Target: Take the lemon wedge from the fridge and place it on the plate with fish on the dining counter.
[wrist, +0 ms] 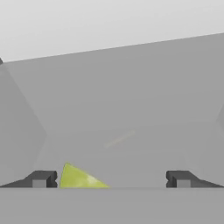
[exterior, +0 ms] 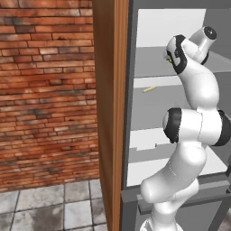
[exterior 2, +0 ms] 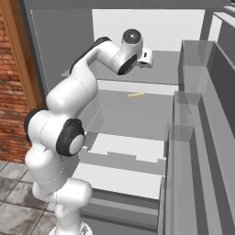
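Yellow-green, the lemon wedge point(wrist: 78, 178) lies low in the hand view, between the two dark fingertips point(wrist: 41, 179) and close beside the left one; whether it touches that tip cannot be told. The gripper point(wrist: 111, 179) stands wide apart and clamps nothing. The wedge rests on a grey shelf point(wrist: 131, 131) inside the fridge point(exterior 2: 193, 137), whose door stands open, with the white back wall beyond it.

In the left base view the white arm point(exterior: 189, 131) reaches up into the fridge's upper compartment, and a speck of yellow-green point(exterior: 169, 60) shows just beside the wrist, about halfway back on the top shelf. Farther in, on the shelf below, a thin pale yellow stick-like thing point(exterior 2: 136, 95) lies toward the back edge; what it is cannot be told. Left of the fridge stand a brown wooden panel point(exterior: 110, 113) and a red brick wall point(exterior: 45, 90) over grey floor tiles point(exterior: 45, 203).
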### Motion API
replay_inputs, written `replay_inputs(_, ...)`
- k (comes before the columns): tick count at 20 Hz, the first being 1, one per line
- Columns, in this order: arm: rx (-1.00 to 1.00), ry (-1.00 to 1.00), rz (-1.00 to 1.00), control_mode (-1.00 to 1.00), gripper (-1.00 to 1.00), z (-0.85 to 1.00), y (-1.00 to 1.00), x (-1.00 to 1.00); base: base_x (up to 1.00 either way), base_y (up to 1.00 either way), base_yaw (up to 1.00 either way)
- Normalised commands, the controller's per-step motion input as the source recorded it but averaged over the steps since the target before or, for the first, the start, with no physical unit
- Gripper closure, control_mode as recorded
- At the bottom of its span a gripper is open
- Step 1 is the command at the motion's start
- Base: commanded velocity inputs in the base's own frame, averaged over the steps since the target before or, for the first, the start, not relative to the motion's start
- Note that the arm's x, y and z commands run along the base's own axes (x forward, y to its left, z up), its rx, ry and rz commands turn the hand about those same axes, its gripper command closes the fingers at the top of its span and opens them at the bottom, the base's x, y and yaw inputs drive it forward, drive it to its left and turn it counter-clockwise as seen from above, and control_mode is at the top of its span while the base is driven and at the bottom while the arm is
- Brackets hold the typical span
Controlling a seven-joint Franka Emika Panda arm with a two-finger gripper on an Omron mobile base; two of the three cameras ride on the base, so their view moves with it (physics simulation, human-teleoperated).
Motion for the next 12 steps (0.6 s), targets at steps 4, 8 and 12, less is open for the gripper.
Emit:
replay_inputs(4, 0.00, 0.00, 0.00, -1.00, -1.00, -0.14, 0.23, -0.09, 0.00, 0.00, 0.00)
replay_inputs(8, -0.02, 0.00, 0.00, -1.00, 1.00, -0.18, 0.55, -0.31, 0.00, 0.00, 0.00)
replay_inputs(12, 0.00, 0.01, 0.00, -1.00, 1.00, -0.01, 0.05, 0.00, 0.00, 0.00, 0.00)
